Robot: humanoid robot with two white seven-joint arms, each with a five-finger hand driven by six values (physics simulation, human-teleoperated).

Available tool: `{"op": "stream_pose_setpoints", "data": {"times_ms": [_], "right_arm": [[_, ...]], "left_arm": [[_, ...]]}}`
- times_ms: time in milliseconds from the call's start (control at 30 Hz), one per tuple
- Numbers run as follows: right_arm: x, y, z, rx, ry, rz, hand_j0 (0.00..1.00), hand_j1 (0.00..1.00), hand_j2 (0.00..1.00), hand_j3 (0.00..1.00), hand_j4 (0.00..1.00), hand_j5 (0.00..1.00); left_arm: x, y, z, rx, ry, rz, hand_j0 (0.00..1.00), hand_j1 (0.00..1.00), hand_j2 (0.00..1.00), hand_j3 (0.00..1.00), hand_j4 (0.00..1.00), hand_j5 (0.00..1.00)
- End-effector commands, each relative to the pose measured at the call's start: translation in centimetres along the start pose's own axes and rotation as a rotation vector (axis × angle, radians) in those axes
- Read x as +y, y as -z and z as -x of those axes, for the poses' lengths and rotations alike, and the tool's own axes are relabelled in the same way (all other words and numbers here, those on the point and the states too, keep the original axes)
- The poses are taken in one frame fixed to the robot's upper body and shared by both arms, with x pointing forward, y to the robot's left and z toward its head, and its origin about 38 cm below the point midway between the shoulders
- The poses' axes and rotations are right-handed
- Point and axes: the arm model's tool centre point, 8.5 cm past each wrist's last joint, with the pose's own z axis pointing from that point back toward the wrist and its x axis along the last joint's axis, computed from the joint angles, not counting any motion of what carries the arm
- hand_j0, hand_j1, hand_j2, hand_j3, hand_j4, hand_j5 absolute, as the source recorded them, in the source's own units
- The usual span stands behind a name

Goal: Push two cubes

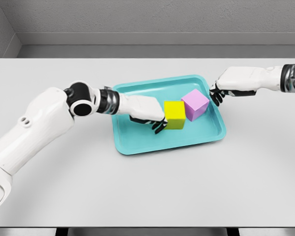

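A wide pale grey surface [147, 191] fills the head view, backed by a grey wall along the far edge. The left arm [34, 128] is the bulkiest thing on it, coming in from the lower left with its white shell and black elbow joint, and reaching rightward over the near-left part of the tray. The right arm [275, 78] enters from the right edge, higher in the picture, stretched towards the tray's far-right corner.

Near the middle of the surface lies a teal tray [137, 142], a shallow rounded rectangle turned slightly askew. Both cubes sit inside it, in its right half and just beside each other, seemingly touching at a corner. The yellow cube [175, 114] is the nearer one; the pink cube [195, 104] stands behind and to its right.

The left hand [147, 113] presses against the yellow cube's left face, its dark fingers [160, 127] curled downward and grasping nothing. The right hand [231, 83] sits at the tray's far-right rim, its fingers [216, 96] bent loosely, close to the pink cube's right side, gripping nothing; whether they touch it cannot be told
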Motion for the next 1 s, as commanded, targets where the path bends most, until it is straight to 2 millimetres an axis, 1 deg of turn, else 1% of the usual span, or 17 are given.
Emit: {"op": "stream_pose_setpoints", "data": {"times_ms": [0, 100, 133, 167, 500, 567, 733, 767, 800, 967], "right_arm": [[0.0, -0.2, 0.2, 0.006, 0.006, 0.003, 0.29, 0.29, 0.29, 0.29, 0.29, 0.29], [-0.1, -0.3, 0.2, 0.009, 0.005, 0.007, 0.30, 0.30, 0.30, 0.30, 0.30, 0.30], [0.1, -1.2, 0.8, 0.033, 0.010, 0.002, 0.30, 0.30, 0.30, 0.30, 0.30, 0.30], [-0.1, -1.4, 0.9, 0.036, 0.010, 0.008, 0.30, 0.30, 0.30, 0.30, 0.30, 0.30], [0.1, -1.8, 1.0, 0.046, 0.011, 0.002, 0.31, 0.31, 0.31, 0.31, 0.31, 0.31], [0.1, -1.9, 1.1, 0.049, 0.013, 0.002, 0.31, 0.31, 0.31, 0.31, 0.31, 0.31], [0.2, -2.0, 1.2, 0.051, 0.012, 0.000, 0.31, 0.31, 0.31, 0.31, 0.31, 0.31], [0.2, -2.6, 1.4, 0.065, 0.011, -0.003, 0.32, 0.32, 0.32, 0.32, 0.32, 0.32], [0.2, -2.7, 1.4, 0.067, 0.010, -0.004, 0.32, 0.32, 0.32, 0.32, 0.32, 0.32], [0.2, -2.8, 1.5, 0.069, 0.011, -0.005, 0.32, 0.32, 0.32, 0.32, 0.32, 0.32]], "left_arm": [[0.0, -0.1, -0.2, -0.006, 0.000, 0.000, 0.30, 0.30, 0.30, 0.30, 0.30, 0.30], [-0.1, -0.4, 0.0, -0.002, -0.007, -0.001, 0.30, 0.30, 0.30, 0.30, 0.30, 0.30], [0.0, -0.3, 0.0, -0.004, -0.007, -0.004, 0.30, 0.30, 0.30, 0.30, 0.30, 0.30], [0.0, -0.2, -0.1, -0.006, -0.006, -0.005, 0.30, 0.30, 0.30, 0.30, 0.30, 0.30], [0.7, 0.5, -0.7, -0.026, 0.003, -0.017, 0.30, 0.30, 0.30, 0.30, 0.30, 0.30], [1.4, 0.7, -1.6, -0.047, 0.028, -0.030, 0.30, 0.30, 0.30, 0.30, 0.30, 0.30], [1.8, 1.2, -2.2, -0.065, 0.035, -0.041, 0.30, 0.30, 0.30, 0.30, 0.30, 0.30], [2.2, 1.3, -2.6, -0.074, 0.045, -0.047, 0.30, 0.30, 0.30, 0.30, 0.30, 0.30], [2.5, 1.3, -2.9, -0.083, 0.056, -0.053, 0.30, 0.30, 0.30, 0.30, 0.30, 0.30], [2.6, 1.1, -2.9, -0.078, 0.061, -0.055, 0.30, 0.30, 0.30, 0.30, 0.30, 0.30]]}}
